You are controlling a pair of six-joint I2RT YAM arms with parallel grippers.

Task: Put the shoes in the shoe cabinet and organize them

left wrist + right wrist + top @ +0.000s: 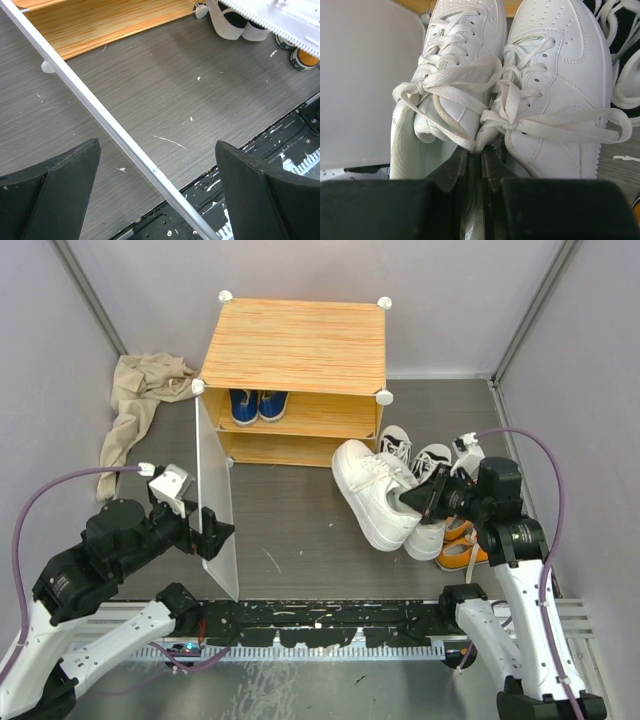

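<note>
Grey wood-grain tabletop (300, 530) runs between pale grey walls. At its far side stands the cube-like shoe cabinet with the orange striped top (295, 345), a pair of blue sneakers (258, 405) on its upper shelf. Your right gripper (476, 159) is pinched tight on the inner collars of the pair of white leather lace-up sneakers (372, 492), side by side just right of the cabinet's front, beside the black-lined white high-tops (412, 448) and orange sneakers (465, 552). Your left gripper (208, 532) has its jaws wide apart, straddling the free edge of the pale grey-white door panel (214, 490), which is swung out toward you; nothing is clamped. The step looks like carrying the white pair in. Lift both shoes level so neither slips from the pinch, swing left past the white corner knob (384, 396), and go toes first onto the free lower shelf (290, 448). Brace the door wide with your left arm so the heels don't clip it, and release only once the soles rest flat.
</note>
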